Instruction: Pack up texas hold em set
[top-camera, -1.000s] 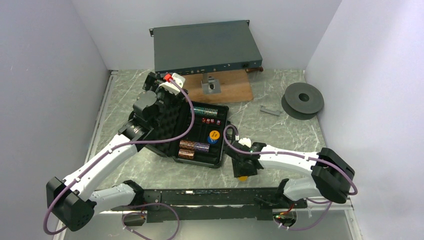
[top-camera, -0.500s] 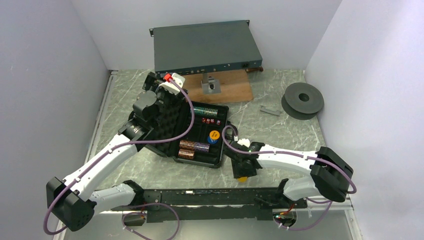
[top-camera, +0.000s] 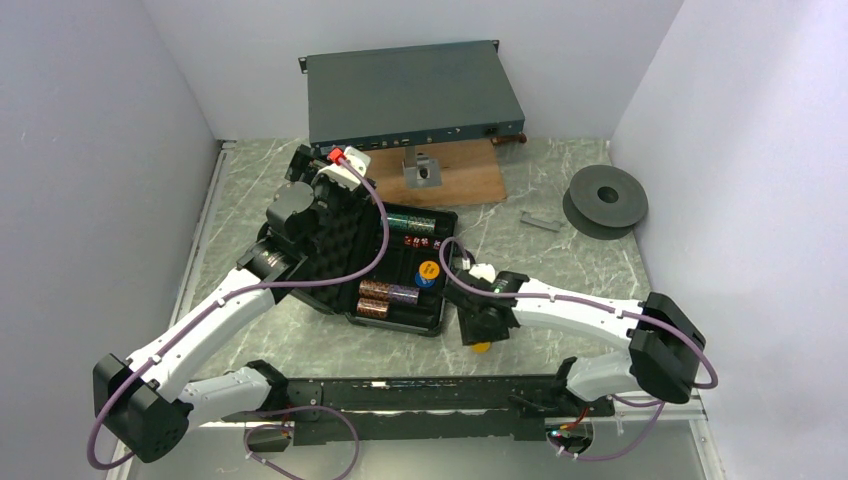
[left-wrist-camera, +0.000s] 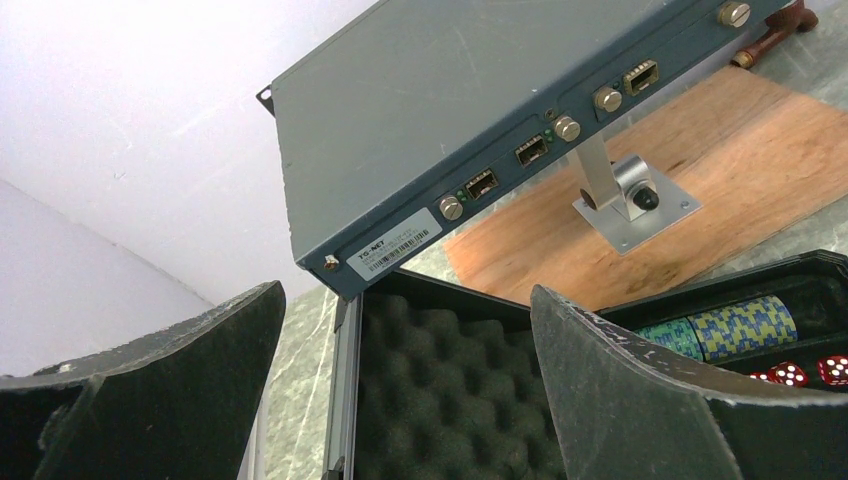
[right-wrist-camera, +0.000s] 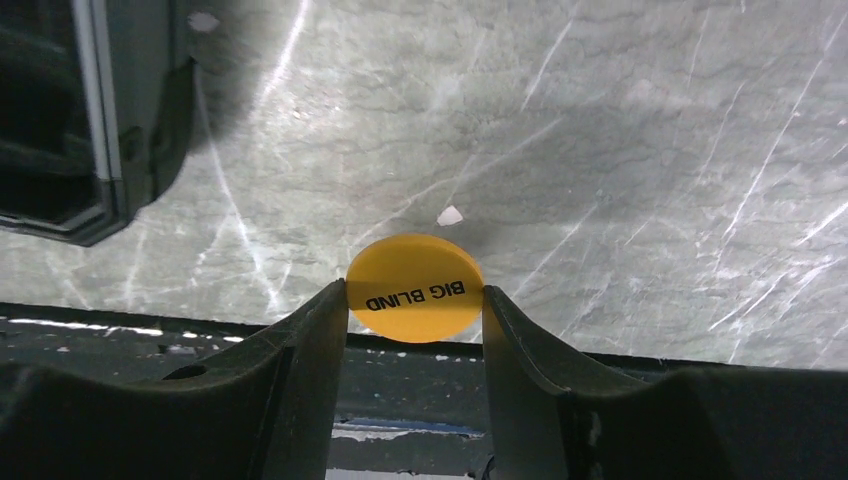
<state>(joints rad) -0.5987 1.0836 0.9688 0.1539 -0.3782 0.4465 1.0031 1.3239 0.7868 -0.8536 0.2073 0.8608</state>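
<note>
The black case (top-camera: 446, 226) lies open at the table's middle, its foam-lined lid (top-camera: 336, 238) raised on the left. Inside are chip stacks (top-camera: 388, 294), a green stack (top-camera: 412, 222), red dice (top-camera: 420, 241) and an orange-and-blue disc (top-camera: 429, 271). My left gripper (top-camera: 303, 163) stands wide open high above the table, pointing level toward the back; its wrist view also shows the chip stack (left-wrist-camera: 745, 325) and dice (left-wrist-camera: 790, 373). My right gripper (right-wrist-camera: 415, 295) is shut on a yellow "BIG BLIND" disc (right-wrist-camera: 415, 275), just right of the case's near corner (top-camera: 482, 347).
A grey-blue rack unit (top-camera: 410, 95) sits at the back on a metal bracket (top-camera: 422, 172) and wooden board (top-camera: 465, 185). A dark grey spool (top-camera: 605, 200) and a small grey piece (top-camera: 540, 222) lie at the right. A black rail (top-camera: 420, 395) runs along the near edge.
My right gripper, holding the yellow disc, has shifted slightly left and away from the near rail, closer to the case. The left arm has not moved.
</note>
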